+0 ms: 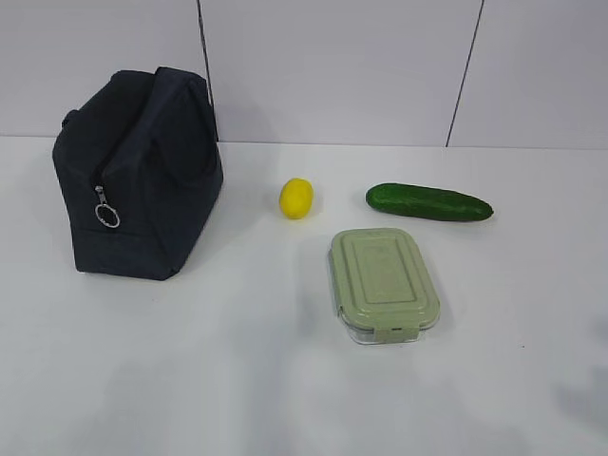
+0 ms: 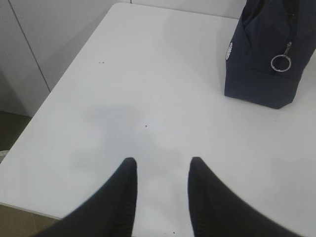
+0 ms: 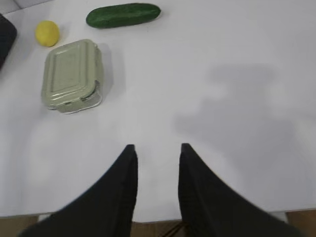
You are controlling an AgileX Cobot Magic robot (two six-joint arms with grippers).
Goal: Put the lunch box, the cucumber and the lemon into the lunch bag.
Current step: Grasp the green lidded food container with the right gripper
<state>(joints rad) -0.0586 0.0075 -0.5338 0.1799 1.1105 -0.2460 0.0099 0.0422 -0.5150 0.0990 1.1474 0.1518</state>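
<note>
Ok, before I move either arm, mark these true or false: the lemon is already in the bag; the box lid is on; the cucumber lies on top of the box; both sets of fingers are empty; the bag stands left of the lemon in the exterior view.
1. The lemon is in the bag. False: it lies on the table, right of the bag.
2. The box has its lid on. True.
3. The cucumber lies on top of the box. False: it lies on the table behind the box, apart from it.
4. Left gripper and right gripper hold nothing. True: fingers apart over bare table.
5. The bag stands left of the lemon. True.
</note>
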